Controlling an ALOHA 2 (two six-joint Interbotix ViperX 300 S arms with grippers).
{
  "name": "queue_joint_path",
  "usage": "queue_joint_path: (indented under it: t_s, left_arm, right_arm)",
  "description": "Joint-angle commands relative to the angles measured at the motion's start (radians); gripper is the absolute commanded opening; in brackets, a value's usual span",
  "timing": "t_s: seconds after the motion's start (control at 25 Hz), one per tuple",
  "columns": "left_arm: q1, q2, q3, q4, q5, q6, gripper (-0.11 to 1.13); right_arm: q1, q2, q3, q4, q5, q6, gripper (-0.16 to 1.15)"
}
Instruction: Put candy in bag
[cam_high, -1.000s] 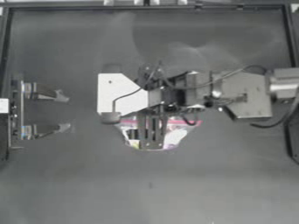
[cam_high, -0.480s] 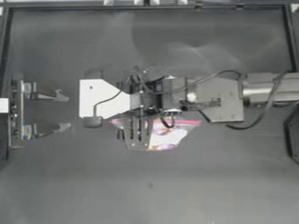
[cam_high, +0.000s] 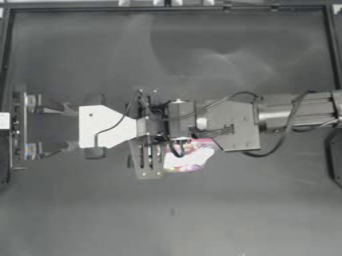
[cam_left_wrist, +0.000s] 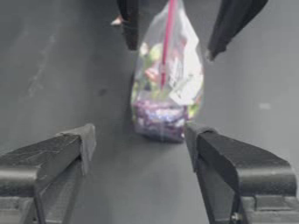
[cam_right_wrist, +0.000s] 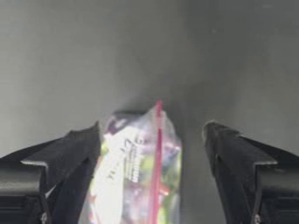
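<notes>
Left wrist view: the left gripper (cam_left_wrist: 137, 144) has its jaws wide apart, holding nothing. The bag (cam_left_wrist: 166, 83) lies just past them on the table (cam_left_wrist: 52, 65). The right gripper (cam_right_wrist: 152, 140) is also spread apart, with the bag between its jaws but not pinched.

From the top, both grippers meet at the left side, and the bag (cam_high: 190, 155) peeks out at about 3 to 4 o'clock from them.

A small loose piece, I think candy, shows beside the right gripper's finger.

The bag's long side runs from 9 to 3 o'clock.
</notes>
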Motion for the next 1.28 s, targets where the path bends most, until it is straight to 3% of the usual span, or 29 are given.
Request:
queue_joint_path:
  t_s: [0.04, 0.68, 1.0, 1.28]
  left_arm:
    - [0.002, 0.012, -0.011, 0.000, -0.006, -0.002, 0.94]
    - [0.002, 0.012, -0.009, -0.002, -0.006, -0.002, 0.94]
    - [0.000, 0.012, -0.009, 0.000, -0.006, -0.002, 0.94]
    - [0.002, 0.012, -0.009, -0.002, -0.006, -0.002, 0.94]
  right_arm:
    - [0.005, -0.015, -0.041, -0.008, 0.005, -0.003, 0.97]
    - [0.009, 0.034, -0.083, -0.026, 0.055, -0.006, 0.97]
    - [0.009, 0.043, -0.084, -0.028, 0.060, -0.009, 0.81]
    - [0.009, 0.052, -0.089, -0.029, 0.061, -0.009, 0.79]
